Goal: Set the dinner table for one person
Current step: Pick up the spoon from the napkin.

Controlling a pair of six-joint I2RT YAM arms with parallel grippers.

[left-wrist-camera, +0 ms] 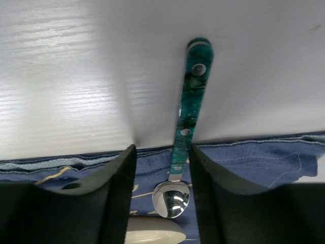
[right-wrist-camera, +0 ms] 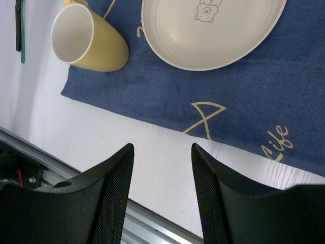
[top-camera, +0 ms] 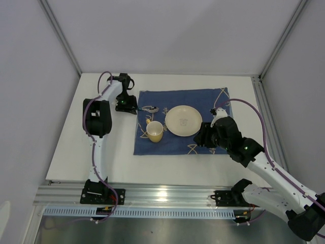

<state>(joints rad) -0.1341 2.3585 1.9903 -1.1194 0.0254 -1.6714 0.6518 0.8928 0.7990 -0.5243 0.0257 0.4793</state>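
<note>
The dinner table (top-camera: 117,162) spreads white under both arms, framed by silver rails. A dark blue cloth (top-camera: 203,101) lies towards its far edge. On the cloth sit a cream plate (top-camera: 183,120) and, nearer the left edge, a yellow mug (top-camera: 155,131) standing upright.

The left gripper (left-wrist-camera: 161,152) hangs over the cloth's left border, jaws parted. A teal-handled spoon (left-wrist-camera: 185,127) lies between them unclamped, close to one finger, its bowl on the cloth.

The right gripper (right-wrist-camera: 161,150) hovers over the cloth's near border, jaws wide and holding nothing.
</note>
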